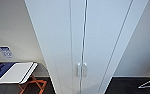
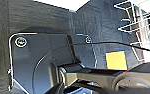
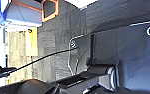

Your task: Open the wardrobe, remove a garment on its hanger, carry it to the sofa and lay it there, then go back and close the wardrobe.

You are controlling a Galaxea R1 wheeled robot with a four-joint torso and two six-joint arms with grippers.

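A: Wardrobe?
B: Right before me, both doors shut, paired handles touching the centre seam.
A: Your grippers?
B: I cannot tell whether mine are open or closed.

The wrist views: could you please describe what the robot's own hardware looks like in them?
Both show a wide dark plate with pale edging and round ringed fittings at its corners, a jointed grey-black bar beside it, and a thin black cable arching across. The fingers are too indistinct to describe.
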